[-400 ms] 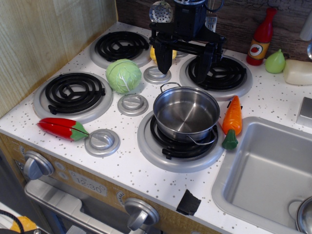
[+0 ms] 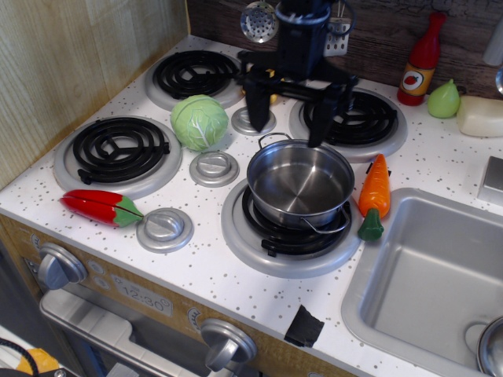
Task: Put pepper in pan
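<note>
The red pepper [image 2: 100,207] with a green stem end lies on the white stove top at the front left, by the front-left burner. The shiny steel pan [image 2: 299,182] stands empty on the front-right burner. My black gripper [image 2: 288,110] hangs open and empty above the back of the stove, just behind the pan's far rim and far from the pepper. Its fingers [image 2: 256,100] point down and stand wide apart.
A green cabbage [image 2: 199,121] sits between the left burners. An orange carrot [image 2: 374,194] lies right of the pan, beside the sink [image 2: 428,275]. A yellow bell pepper [image 2: 271,93] is partly hidden behind the gripper. A ketchup bottle [image 2: 420,61] and pear [image 2: 444,100] stand at the back right.
The gripper has shifted a little to the left and down toward the pan's far rim. Nothing else has moved.
</note>
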You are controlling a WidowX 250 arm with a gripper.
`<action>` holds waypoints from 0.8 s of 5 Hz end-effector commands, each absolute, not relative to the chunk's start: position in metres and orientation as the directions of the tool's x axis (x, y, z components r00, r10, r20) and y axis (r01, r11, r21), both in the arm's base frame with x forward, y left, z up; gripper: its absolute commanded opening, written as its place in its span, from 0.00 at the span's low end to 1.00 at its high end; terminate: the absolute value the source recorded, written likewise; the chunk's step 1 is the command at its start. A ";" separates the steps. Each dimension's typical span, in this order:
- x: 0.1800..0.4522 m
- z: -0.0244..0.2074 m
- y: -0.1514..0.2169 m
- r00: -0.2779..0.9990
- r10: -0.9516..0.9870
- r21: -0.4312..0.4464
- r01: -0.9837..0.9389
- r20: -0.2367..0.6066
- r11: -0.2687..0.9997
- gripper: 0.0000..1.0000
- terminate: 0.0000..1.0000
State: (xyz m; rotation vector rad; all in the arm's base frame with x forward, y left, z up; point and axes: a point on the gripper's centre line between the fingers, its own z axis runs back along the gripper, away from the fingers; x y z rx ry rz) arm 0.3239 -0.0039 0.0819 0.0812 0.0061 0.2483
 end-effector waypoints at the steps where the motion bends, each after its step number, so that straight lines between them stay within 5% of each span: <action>1: 0.299 0.105 0.025 0.836 0.535 0.114 -0.547 0.124 0.829 1.00 0.00; 2: 0.277 0.096 0.035 0.665 0.717 0.094 -0.744 0.209 0.662 1.00 0.00; 4: 0.249 0.090 0.069 0.390 0.897 0.056 -0.920 0.211 0.387 1.00 0.00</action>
